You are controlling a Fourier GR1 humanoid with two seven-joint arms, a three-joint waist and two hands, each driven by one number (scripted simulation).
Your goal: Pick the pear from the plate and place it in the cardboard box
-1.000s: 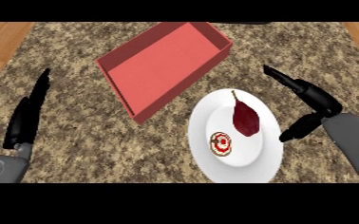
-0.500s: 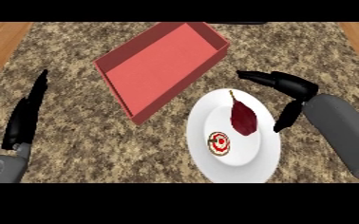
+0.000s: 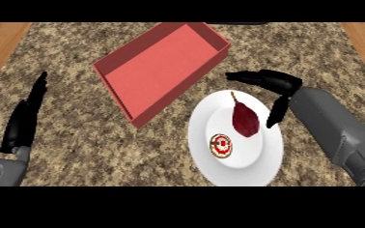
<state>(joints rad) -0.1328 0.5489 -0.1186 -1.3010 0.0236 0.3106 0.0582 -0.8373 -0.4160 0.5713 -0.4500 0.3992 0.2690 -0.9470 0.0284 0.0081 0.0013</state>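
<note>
A dark red pear (image 3: 245, 119) with a thin stem lies on a white plate (image 3: 249, 162), stem pointing away from me. My right hand (image 3: 276, 83) hovers just right of and beyond the pear, fingers stretched left past the plate's far rim and thumb hanging down beside the fruit; it is open and holds nothing. The box is a shallow red tray (image 3: 160, 67), standing slantwise to the left of and beyond the plate, with nothing in it. At the left edge my left hand (image 3: 24, 121) rests open, fingers up.
A small round red-and-white item (image 3: 222, 145) sits on the plate in front of the pear. The speckled granite counter (image 3: 85, 154) runs to wooden strips at both far corners. A dark object shows at the far edge behind the box.
My right hand has moved left and nearer to the plate, coming close over the pear's right side. The pear, plate, box and left hand have not moved.
</note>
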